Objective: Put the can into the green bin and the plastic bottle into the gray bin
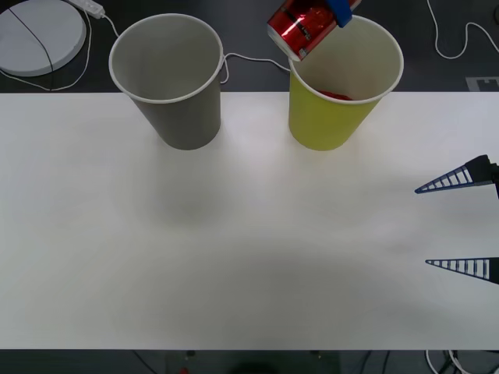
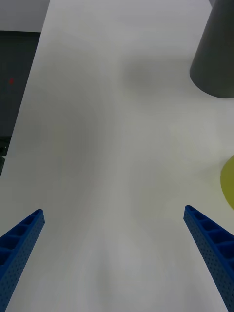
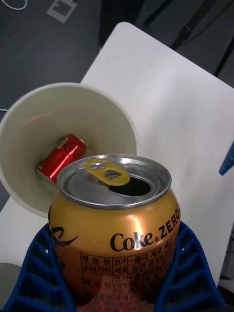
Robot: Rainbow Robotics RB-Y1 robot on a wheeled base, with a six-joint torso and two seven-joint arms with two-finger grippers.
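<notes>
Left claw: clamped on shiny red metal can, held tilted above yellow-green paper cup. Right claw: spread apart over white surface.

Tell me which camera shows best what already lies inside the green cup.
The left wrist view: it looks straight into the green cup, where a red can lies on the bottom, beyond the can held by the left gripper. The front view gives a red sliver inside; the right wrist view, just the cup's outside.
</notes>
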